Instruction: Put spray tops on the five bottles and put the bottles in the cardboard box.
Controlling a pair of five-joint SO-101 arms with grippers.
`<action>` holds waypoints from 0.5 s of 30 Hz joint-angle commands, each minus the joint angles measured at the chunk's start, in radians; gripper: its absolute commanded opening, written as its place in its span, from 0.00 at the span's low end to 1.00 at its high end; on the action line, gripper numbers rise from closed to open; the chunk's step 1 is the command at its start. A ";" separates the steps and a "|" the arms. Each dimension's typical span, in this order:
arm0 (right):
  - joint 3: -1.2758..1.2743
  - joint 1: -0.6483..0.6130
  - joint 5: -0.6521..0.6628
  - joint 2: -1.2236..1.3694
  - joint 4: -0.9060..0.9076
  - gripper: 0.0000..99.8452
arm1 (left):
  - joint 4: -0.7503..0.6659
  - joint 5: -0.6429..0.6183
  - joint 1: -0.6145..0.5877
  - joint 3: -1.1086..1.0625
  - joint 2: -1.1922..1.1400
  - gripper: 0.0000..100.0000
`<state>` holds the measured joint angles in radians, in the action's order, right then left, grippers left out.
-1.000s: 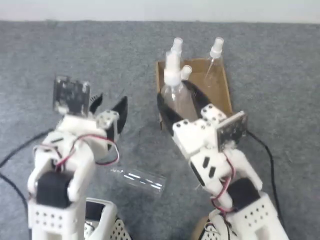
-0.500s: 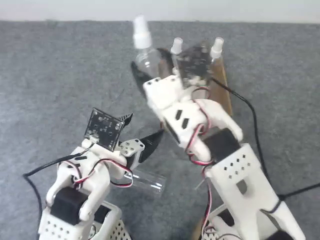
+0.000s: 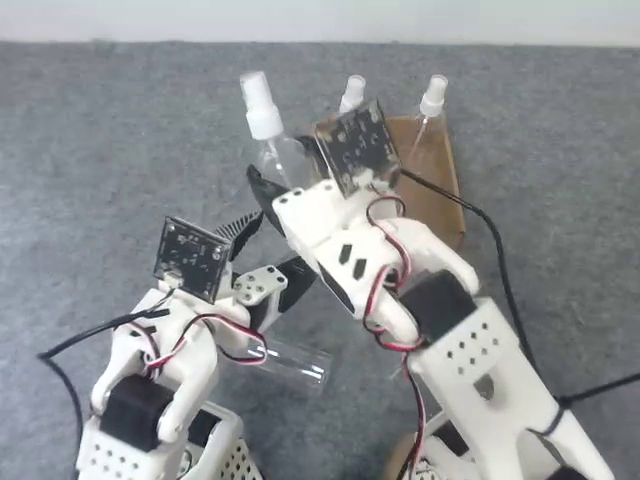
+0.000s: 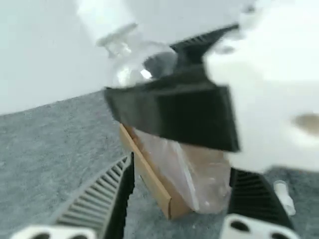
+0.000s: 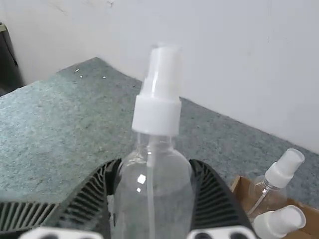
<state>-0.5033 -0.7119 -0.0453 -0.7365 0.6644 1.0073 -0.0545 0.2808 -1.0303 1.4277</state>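
Clear plastic under a white spray top (image 5: pixel 158 107), the bottle (image 3: pixel 283 160) is riding upright in your right gripper (image 5: pixel 154 204), whose fingers are clenched on its body just below the shoulder. Within the last second you are swinging it away from above the cardboard box (image 3: pixel 445 205), where it was hanging over the others, and leftward over the grey tabletop (image 3: pixel 120 130). It is now hovering just left of the box, clear of the cardboard. Your left gripper (image 3: pixel 268 255) is coming across to meet it, in from the left side toward the centre. Its fingers are standing released, spread wide beneath the held bottle and grasping nothing. Two boxed bottles (image 3: pixel 433 97) are showing their white tops at the far end of the box, unmoved. A lying bottle (image 3: pixel 290 360) is resting on its side on the near tabletop between the two arm bases, where it lay a second ago, with no spray top to be made out on it. The shift is taking a finished-looking bottle away from its destination, so you are probably presenting it to the left arm for a handover or a firmer twist of the top rather than packing it. Judged that way, this bottle is not yet counting as boxed, and the lying one is waiting for its top.
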 commanded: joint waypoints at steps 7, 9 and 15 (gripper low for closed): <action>-0.038 0.050 -0.005 -0.200 0.097 0.01 | -0.058 -0.006 -0.028 -0.041 -0.005 0.28; -0.038 0.099 -0.003 -0.196 0.105 0.01 | -0.058 -0.006 -0.023 -0.041 -0.003 0.28; -0.038 0.300 0.068 -0.193 0.107 0.01 | -0.057 -0.006 -0.029 -0.051 -0.003 0.28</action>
<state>-0.5570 -0.5079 -0.0437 -0.8899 0.7672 0.9735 -0.0499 0.2578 -1.0764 1.4216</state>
